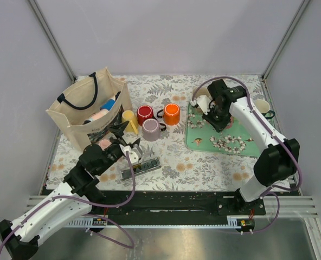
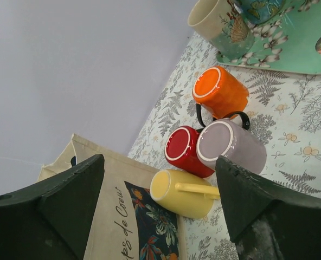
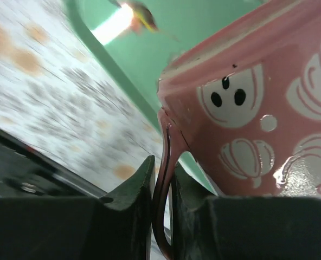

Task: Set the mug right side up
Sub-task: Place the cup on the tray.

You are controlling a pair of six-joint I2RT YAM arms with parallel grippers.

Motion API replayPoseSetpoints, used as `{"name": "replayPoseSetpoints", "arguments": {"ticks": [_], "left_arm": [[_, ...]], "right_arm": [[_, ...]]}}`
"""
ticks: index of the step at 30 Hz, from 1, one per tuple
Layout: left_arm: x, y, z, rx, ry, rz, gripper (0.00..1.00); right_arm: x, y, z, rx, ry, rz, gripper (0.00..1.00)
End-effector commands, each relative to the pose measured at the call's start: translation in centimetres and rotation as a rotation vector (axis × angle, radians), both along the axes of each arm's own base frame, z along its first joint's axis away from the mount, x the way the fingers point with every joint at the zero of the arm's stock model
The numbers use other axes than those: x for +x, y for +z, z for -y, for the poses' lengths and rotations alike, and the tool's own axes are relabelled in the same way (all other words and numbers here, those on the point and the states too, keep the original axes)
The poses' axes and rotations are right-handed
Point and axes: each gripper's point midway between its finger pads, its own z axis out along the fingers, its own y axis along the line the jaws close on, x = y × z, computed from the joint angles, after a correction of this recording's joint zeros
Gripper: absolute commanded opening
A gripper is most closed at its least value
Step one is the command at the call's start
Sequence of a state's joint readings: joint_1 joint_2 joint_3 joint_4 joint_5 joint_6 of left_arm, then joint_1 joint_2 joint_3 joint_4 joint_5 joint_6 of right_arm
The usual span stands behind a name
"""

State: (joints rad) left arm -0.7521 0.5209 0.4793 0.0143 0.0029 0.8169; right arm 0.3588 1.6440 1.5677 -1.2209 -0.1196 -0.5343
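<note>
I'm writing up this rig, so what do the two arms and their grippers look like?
The left arm and right arm have white links, black joints and looping purple cables. The left gripper and right gripper have dark, wedge-shaped fingers.

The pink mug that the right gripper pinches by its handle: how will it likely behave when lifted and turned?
The pink mug looks like glazed ceramic, so probably stiff and rather heavy for its size. The right gripper holds only the thin handle, so the body may swing. The glossy glaze could slip; a fall might chip it.
</note>
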Motion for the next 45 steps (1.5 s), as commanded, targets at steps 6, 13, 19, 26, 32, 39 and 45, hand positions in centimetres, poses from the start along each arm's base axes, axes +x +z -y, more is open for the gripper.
{"name": "replayPoseSetpoints", "arguments": {"ticks": [6, 13, 19, 26, 32, 39, 45], "left_arm": [[0.4, 0.2, -0.7, 0.056, 0.024, 0.103, 0.88], [0.8, 0.0, -1.3, 0.057, 0.054, 0.094, 0.88], [1.1, 0.4, -1.8, 0.041, 0.084, 0.1, 0.95], [1.3, 0.4, -2.2, 0.038, 0.1, 0.097, 0.95], [1.5, 0.5, -2.1, 0.039, 0.101, 0.087, 0.95], [1.6, 0.5, -2.0, 0.031, 0.105, 0.076, 0.96], [1.8, 0.4, -1.8, 0.03, 0.102, 0.061, 0.96]], "right_arm": [[1.3, 0.4, 12.0, -0.79, 0.288, 0.164, 0.0], [2.9, -2.4, 10.2, -0.922, 0.384, 0.279, 0.0], [3.1, -4.1, 10.3, -0.985, 0.418, 0.248, 0.0], [2.7, -6.3, 9.4, -0.925, 0.447, 0.232, 0.0], [1.5, -8.6, 8.3, -0.89, 0.511, 0.184, 0.15], [-0.4, -10.6, 7.9, -0.895, 0.579, 0.115, 0.34], [-1.0, -10.4, 5.9, -0.751, 0.589, 0.136, 0.46]]}}
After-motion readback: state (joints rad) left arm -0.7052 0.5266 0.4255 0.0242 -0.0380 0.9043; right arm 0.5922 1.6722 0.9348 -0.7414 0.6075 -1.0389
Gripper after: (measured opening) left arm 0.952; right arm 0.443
